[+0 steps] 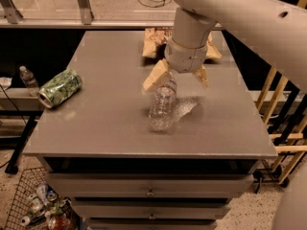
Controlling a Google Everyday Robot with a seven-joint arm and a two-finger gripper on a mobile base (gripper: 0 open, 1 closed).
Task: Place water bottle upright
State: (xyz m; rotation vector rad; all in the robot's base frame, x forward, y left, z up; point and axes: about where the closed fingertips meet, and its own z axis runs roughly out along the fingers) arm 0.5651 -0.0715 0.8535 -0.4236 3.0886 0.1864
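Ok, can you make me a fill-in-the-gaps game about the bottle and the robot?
The water bottle lies on its ____.
The gripper hovers above the bottle's cap end with its jaws ____.
The leaf-patterned can is coloured ____.
Missing words: side, open, green.

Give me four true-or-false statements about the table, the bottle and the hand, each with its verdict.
1. The bottle lies on its side on the table. True.
2. The hand is shut on the can. False: it hovers open over the bottle's cap end, and the can lies apart near the table's left edge.
3. The can stands upright. False: it lies on its side.
4. A snack bag lies at the table's far edge, behind the hand. True.
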